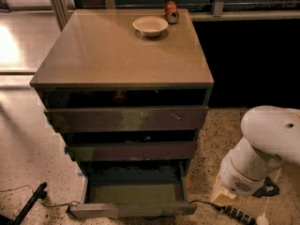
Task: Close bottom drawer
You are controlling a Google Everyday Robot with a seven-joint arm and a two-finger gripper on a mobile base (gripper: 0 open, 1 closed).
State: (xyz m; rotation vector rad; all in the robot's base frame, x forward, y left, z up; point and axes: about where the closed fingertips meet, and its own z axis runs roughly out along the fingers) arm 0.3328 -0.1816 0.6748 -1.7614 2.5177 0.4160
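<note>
Three-drawer cabinet (pixel 122 50) on a speckled floor (pixel 28 153). The bottom drawer (pixel 133 210) stood pulled well out at the cabinet's foot, its shallow grey-green tray exposed; the middle drawer (pixel 131 150) and top drawer (pixel 126 119) projected only slightly. A white bowl (pixel 150 25) and a reddish can (pixel 171 11) sat near the back edge of the cabinet top. The gripper (pixel 219 193) hung low beside the bottom drawer's right front corner, apart from it; whether it was spread or pressed together could not be told.
</note>
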